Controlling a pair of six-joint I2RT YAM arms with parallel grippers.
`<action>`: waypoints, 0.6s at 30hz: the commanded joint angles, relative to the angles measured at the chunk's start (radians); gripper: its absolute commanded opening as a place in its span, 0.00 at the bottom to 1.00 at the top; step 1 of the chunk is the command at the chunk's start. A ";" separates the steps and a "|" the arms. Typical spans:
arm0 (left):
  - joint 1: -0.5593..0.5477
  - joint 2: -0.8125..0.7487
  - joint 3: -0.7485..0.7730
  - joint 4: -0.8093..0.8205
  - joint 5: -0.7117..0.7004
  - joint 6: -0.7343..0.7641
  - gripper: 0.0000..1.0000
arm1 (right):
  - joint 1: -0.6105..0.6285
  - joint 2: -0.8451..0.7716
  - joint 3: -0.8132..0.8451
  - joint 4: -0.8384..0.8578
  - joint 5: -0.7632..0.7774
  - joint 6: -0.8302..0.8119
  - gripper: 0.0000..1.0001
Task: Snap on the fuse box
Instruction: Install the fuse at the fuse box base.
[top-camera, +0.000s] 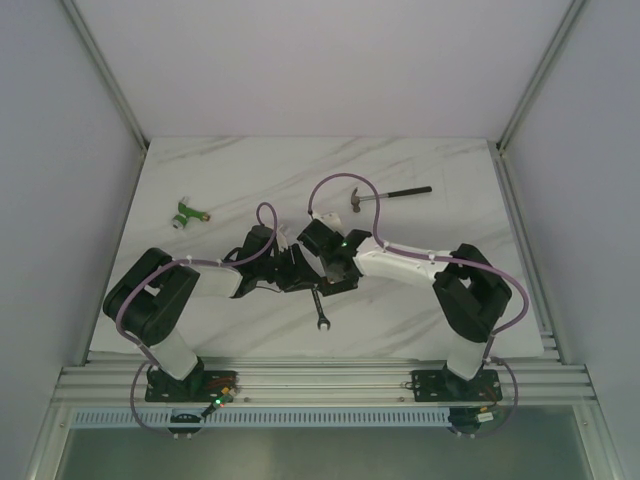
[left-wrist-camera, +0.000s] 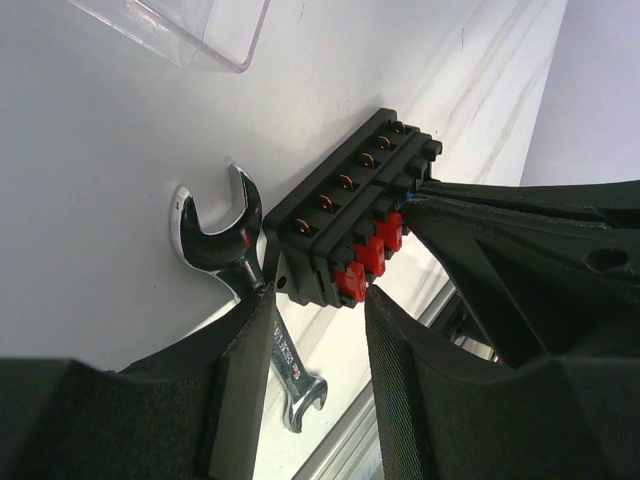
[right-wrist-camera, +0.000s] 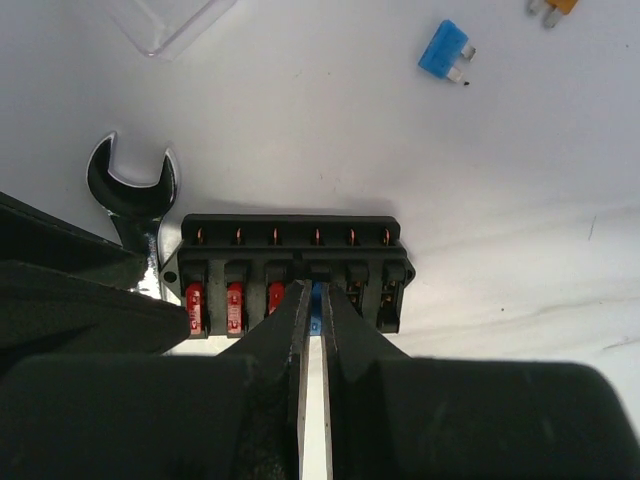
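Table (top-camera: 250, 170): white, smooth, so things prob slide on it. L gripper (left-wrist-camera: 315, 320) straddles one short end of fuse box (right-wrist-camera: 290, 235), fingers right at its sides; cant tell if truly clamped. R gripper (right-wrist-camera: 313, 292) sits over the long side, fingers nearly together, pinching seated blue fuse (right-wrist-camera: 317, 312) in a middle slot. Wrench (left-wrist-camera: 215, 235) lies just beside that same end, maybe touching. Box is flat, mid-table, btwn both arms. Clear cover (left-wrist-camera: 190, 35) lies apart, beyond the box, not on yet. Loose blue fuse (right-wrist-camera: 445, 52) is further off.

Box: light, stiff plastic w/ hard edges, prob skids if pushed one-sided. Best hold is the plain outer end walls, not the fuse tops or copper terminals. Cover looks thin, slick, may crack; take by rims, press evenly.
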 joint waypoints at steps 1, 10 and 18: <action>-0.006 0.004 0.000 -0.002 0.003 -0.007 0.50 | 0.007 0.135 -0.091 -0.003 -0.077 0.037 0.00; -0.005 -0.017 -0.013 -0.013 -0.008 -0.008 0.49 | 0.006 0.051 -0.156 -0.001 -0.073 0.046 0.00; -0.006 -0.030 -0.020 -0.022 -0.013 -0.009 0.49 | 0.002 -0.019 -0.086 -0.006 -0.063 0.042 0.01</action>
